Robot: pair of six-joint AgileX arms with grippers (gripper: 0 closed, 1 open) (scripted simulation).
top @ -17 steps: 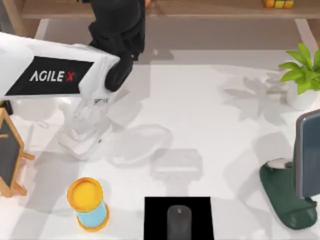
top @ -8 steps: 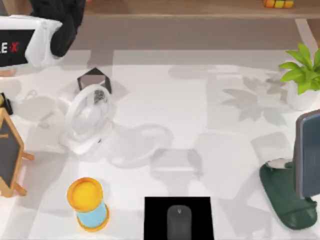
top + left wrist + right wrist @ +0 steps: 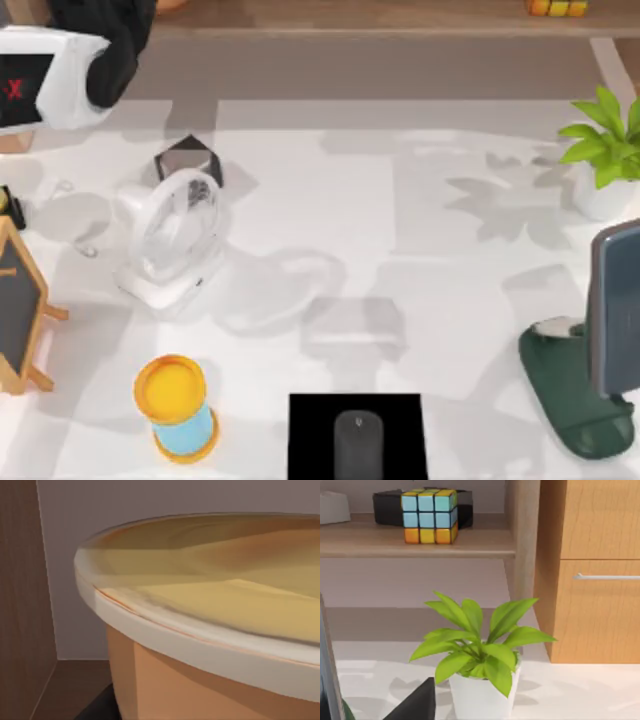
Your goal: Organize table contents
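My left arm [image 3: 60, 75], marked with a red "X", sits at the shelf's far-left; grip state unclear. One orange cup [image 3: 210, 630] fills its camera. One mouse [image 3: 358, 445] rests at the table [image 3: 330, 200] near edge; one fan [image 3: 175, 240] stands left.

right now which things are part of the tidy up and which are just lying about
Part of the job:
mouse
orange cup, close to the left end effector's camera

Just lying about:
desk fan
yellow-lidded jar
potted plant
puzzle cube
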